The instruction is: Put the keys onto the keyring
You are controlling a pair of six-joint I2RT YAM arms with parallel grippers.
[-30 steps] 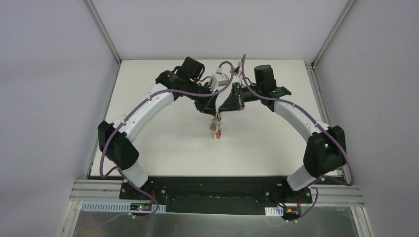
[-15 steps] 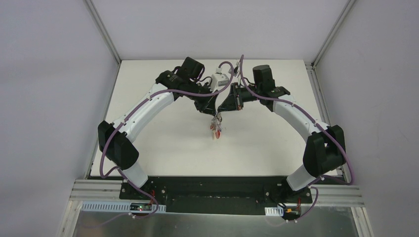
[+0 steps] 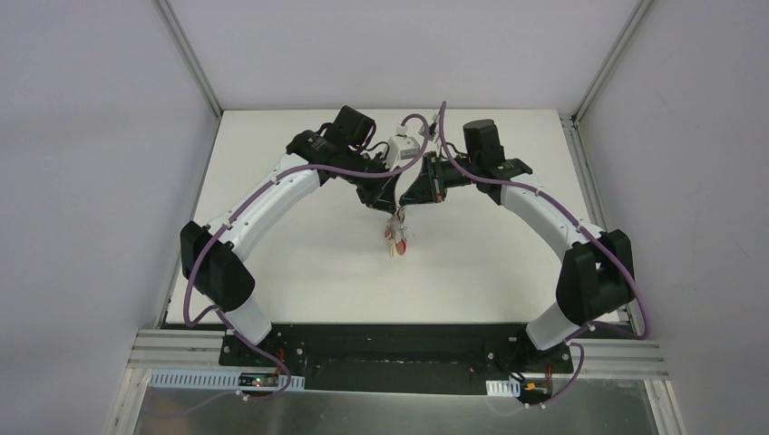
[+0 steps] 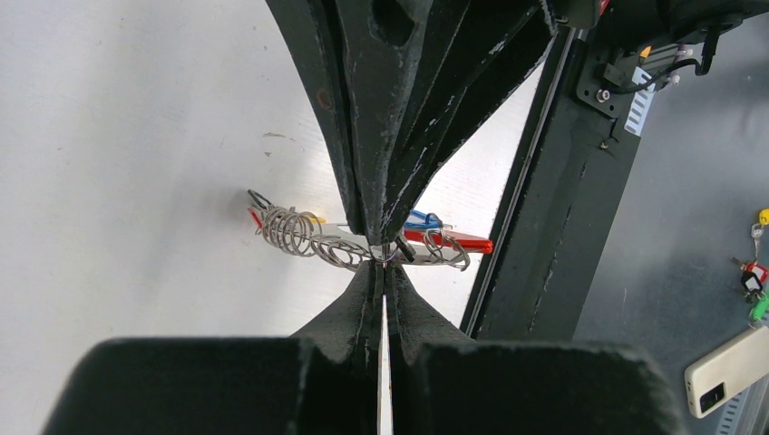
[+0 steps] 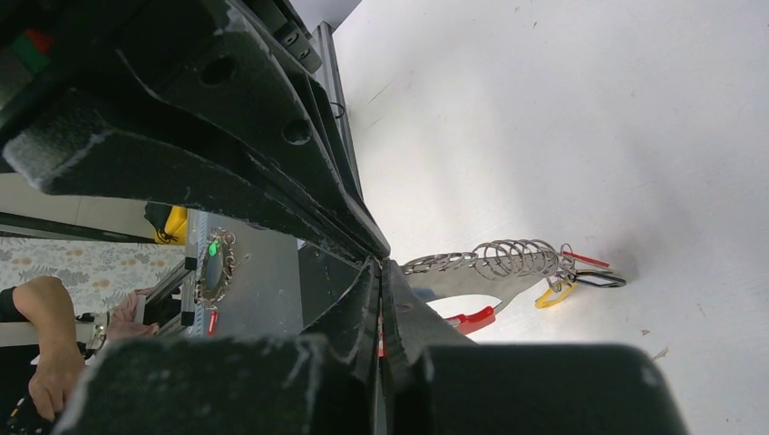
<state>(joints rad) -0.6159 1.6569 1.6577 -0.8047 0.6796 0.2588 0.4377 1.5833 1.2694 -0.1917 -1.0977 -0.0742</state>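
Keyring: the keyring (image 4: 354, 252) is a flat, curved clip of grey metal with a glossy red section (image 4: 458, 241) at 1 end. Thin wire loops (image 4: 292, 231) are bunched along it like a spring. It sits mid-table, exactly where my 2 grippers meet; I cannot tell whether its low end touches the table.
Keys: the keys (image 4: 419, 218) are tiny, with smooth plastic heads. I make out blue and yellow on the loops, but the blades are too small to read.
Table: the table (image 3: 299, 263) is matte white, with faint scuffs and a few specks.
Left gripper: my left gripper (image 4: 382, 276) has black, rough-moulded fingers worn pale at the edges. They are pressed together to a hairline, the tips pinching the keyring's wire.
Right gripper: my right gripper (image 5: 380, 272) is the same black make, also pressed together. It nips the keyring's grey end from the opposite side, nearly tip to tip with the left.
In the way: in the left wrist view the other gripper's fingers hide the middle of the clip.
Around: a black base rail (image 4: 544, 208) runs along the table edge. Beyond it, on grey floor, lie a phone (image 4: 730, 367) and a spare key bunch (image 4: 753, 276). A person's forearm (image 5: 36, 344) shows at the edge of the right wrist view.
Arms: my left arm (image 3: 272, 195) and right arm (image 3: 544, 204) bow outward, elbows wide, wrists converging over the far centre.
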